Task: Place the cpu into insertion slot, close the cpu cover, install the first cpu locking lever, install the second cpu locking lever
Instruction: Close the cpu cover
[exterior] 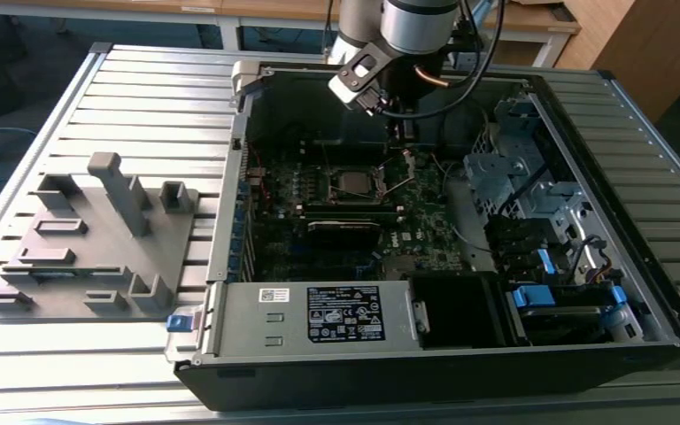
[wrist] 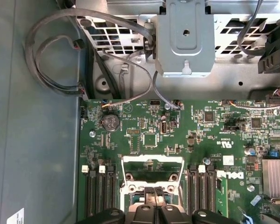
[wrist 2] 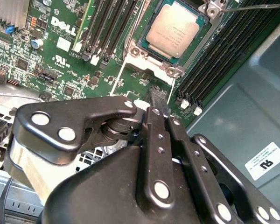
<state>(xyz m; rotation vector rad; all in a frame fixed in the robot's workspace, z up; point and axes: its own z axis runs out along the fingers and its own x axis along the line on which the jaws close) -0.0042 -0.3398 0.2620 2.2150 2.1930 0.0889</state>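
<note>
The cpu (wrist 2: pixel 174 31), a flat square chip with a dull silver top, lies in the insertion slot (exterior: pixel 357 183) on the green board. The silvery cpu cover (wrist 2: pixel 151 59) stands open, swung up off it. A thin wire locking lever (wrist 2: pixel 252 5) runs off from the socket's corner. In the exterior view a lever (exterior: pixel 402 180) stands slanted beside the socket. My gripper (wrist 2: pixel 158 94) hangs just off the socket's edge with its fingers pressed together and nothing clearly between them. It is also in the first wrist view (wrist: pixel 154 192) and the exterior view (exterior: pixel 402 142).
The open computer case (exterior: pixel 623 292) lies on a slatted metal table. Black memory slots (wrist 2: pixel 107 28) flank the socket. Drive cages (exterior: pixel 529 177) and cables (wrist: pixel 60 56) crowd the case's sides. A grey fixture (exterior: pixel 92 239) stands at the exterior view's left.
</note>
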